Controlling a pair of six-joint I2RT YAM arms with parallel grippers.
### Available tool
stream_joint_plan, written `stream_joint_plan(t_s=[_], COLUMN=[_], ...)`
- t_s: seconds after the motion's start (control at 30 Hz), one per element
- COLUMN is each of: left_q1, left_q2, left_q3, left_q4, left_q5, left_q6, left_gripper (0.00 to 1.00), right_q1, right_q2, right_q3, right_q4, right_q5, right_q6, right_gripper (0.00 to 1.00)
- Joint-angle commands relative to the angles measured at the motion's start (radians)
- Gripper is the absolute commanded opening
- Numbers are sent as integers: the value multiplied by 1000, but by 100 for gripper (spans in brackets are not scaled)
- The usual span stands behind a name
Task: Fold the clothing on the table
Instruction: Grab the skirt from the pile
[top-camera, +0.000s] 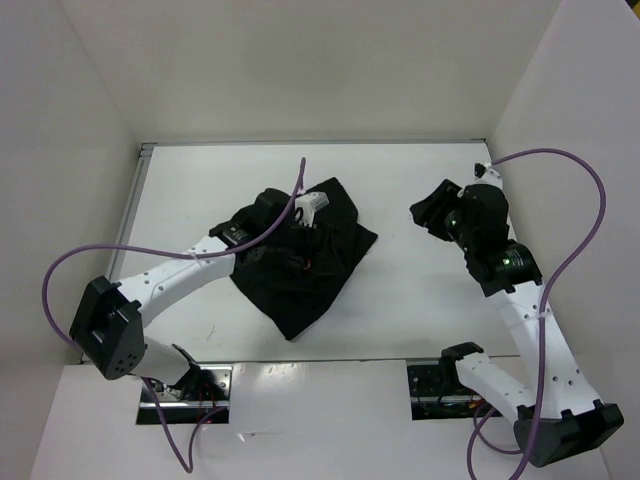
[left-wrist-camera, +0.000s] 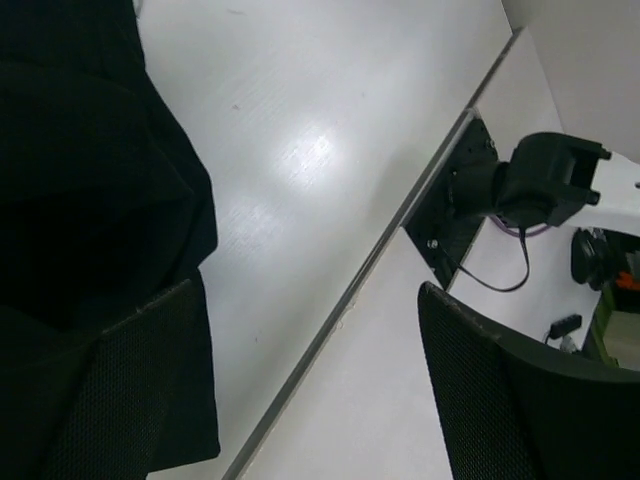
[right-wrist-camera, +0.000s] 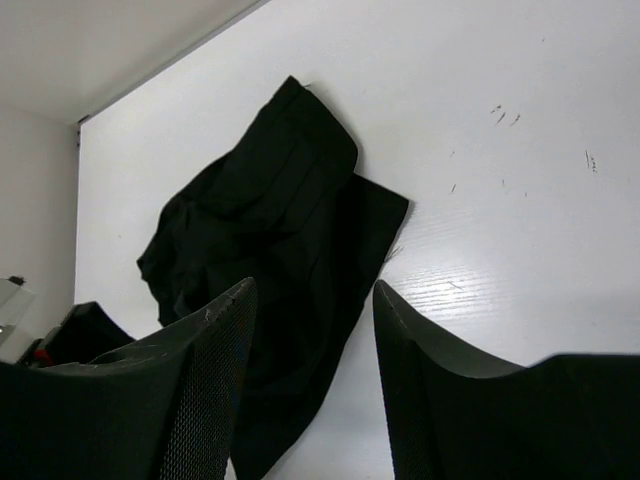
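Observation:
The clothing is a crumpled black heap in the middle of the white table. My left gripper hovers over the heap's upper part, hard to pick out against the dark cloth. In the left wrist view it stands wide open, nothing between the fingers, with the left finger over the clothing edge. My right gripper is open to the right of the garment, apart from it. In the right wrist view it faces the clothing across bare table.
White walls enclose the table on the far, left and right sides. A thin metal edge strip runs along the near edge, with the right arm's base mount behind it. Purple cables loop from both arms.

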Motion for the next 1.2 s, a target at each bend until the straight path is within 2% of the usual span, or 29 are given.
stream_joint_plan(t_s=[0.0, 0.07, 0.1, 0.13, 0.17, 0.2, 0.23, 0.3, 0.33, 0.4, 0.53, 0.6, 0.73, 0.93, 1.17], left_q1=[-10, -19, -19, 1, 11, 12, 12, 12, 12, 21, 83, 114, 162, 212, 213], left_q2=[-46, -59, -59, -38, 20, 63, 111, 261, 344, 405, 550, 605, 738, 850, 911], left_q3=[91, 136, 162, 194, 237, 353, 411, 511, 577, 613, 717, 827, 950, 1024, 1095], left_q4=[-60, -91, -102, -120, -139, -193, -214, -240, -240, -191, -153, -171, -208, -220, -275], left_q5=[-151, -249, -250, -331, -380, -513, -572, -694, -748, -799, -722, -680, -563, -405, -206], left_q6=[54, 97, 106, 158, 190, 224, 271, 434, 553, 637, 761, 772, 772, 754, 745], left_gripper=[97, 95, 94, 94, 93, 93, 93, 93, 93, 91, 85, 83, 81, 81, 81], right_q1=[-9, -9, -9, -9, -9, -9, -9, -9, -9, -9, -18, -18, -27, -27, -37], right_q2=[1, 1, 1, 10, 10, 10, 10, 21, 21, 21, 9, 9, -13, -45, -24], right_q3=[-18, -18, -18, -18, -9, -9, -9, -9, -9, -9, -9, -9, -9, -18, -18], right_q4=[45, 45, 45, 45, 45, 45, 45, 45, 45, 45, 34, 25, 2, -38, -49], right_q5=[-9, -9, -9, -9, -9, -9, -9, -21, -21, -30, -55, -67, -99, -108, -118], right_q6=[15, 15, 15, 15, 15, 15, 15, 5, 5, 5, 5, 15, 24, 44, 44], right_gripper=[56, 56, 56, 56, 56, 56, 56, 56, 56, 56, 56, 56, 56, 56, 56])
